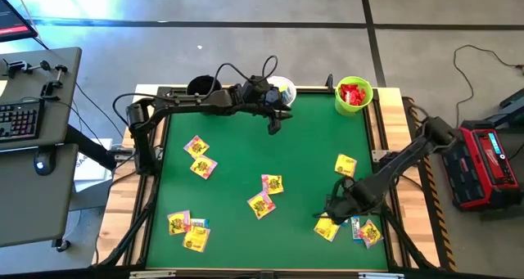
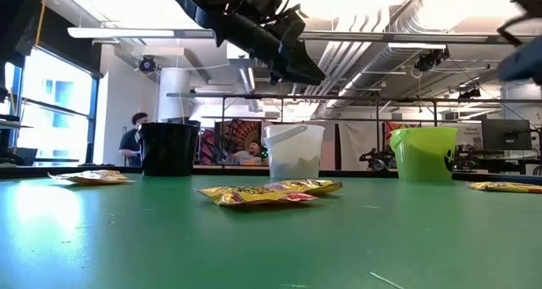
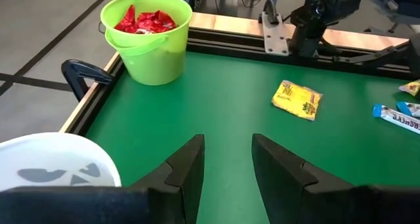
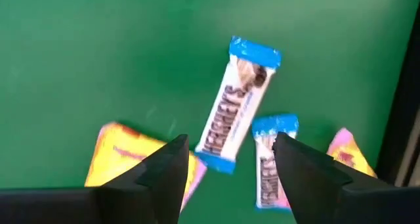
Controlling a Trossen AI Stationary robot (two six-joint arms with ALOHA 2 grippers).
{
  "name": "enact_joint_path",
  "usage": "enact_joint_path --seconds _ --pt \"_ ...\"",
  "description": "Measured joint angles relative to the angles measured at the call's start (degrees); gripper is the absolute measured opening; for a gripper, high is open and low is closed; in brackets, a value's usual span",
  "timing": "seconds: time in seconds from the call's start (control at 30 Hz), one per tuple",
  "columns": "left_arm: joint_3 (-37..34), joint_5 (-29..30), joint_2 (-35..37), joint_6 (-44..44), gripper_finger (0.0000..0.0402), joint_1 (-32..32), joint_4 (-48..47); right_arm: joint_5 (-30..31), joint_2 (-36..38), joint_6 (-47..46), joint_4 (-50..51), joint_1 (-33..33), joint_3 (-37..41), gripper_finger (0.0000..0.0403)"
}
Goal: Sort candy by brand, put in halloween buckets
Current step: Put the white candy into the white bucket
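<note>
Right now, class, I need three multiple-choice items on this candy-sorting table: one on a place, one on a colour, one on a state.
1. Where does the left gripper hover?
A. Near the white bucket
B. Over the near table edge
C. Inside the black bucket

2. What colour are the packets in the lime green bucket?
A. Yellow
B. Red
C. White-and-blue

3. How do the right gripper jaws stand?
A. Shut on a yellow packet
B. Open, holding nothing
C. Shut and empty

Answers: 1 A, the high view puts it just in front of the white bucket. 2 B, the left wrist view shows the red packets heaped inside. 3 B, the right wrist view shows the fingers spread above a white-and-blue bar lying on the mat.
</note>
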State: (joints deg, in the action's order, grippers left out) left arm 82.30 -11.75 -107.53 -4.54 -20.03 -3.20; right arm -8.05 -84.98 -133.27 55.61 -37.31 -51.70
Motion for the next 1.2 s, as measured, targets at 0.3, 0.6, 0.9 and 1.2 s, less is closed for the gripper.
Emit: enact_joint_path --seconds 0.3,0.6,0.9,1.2 --pt "0.0 0.0 0.0 0.0 0.0117 0.0 -0.8 -1.0 -6.2 -0.7 1.9 2.8 0.0 0.0204" --pt "0.0 0.0 0.0 -0.1 0.0117 0.0 -2.3 -1.5 -7.2 -1.7 5.6 4.1 0.7 0.0204" --pt "0.0 -0.1 0.0 -2.0 0.0117 -0.2 -3.8 -2.2 -6.5 -2.7 -6.0 5.1 7.3 0.0204" --pt "0.0 -0.1 0.0 -2.4 0.0117 -0.2 -4.3 0.4 -5.0 -0.8 -5.0 5.6 6.7 0.0169"
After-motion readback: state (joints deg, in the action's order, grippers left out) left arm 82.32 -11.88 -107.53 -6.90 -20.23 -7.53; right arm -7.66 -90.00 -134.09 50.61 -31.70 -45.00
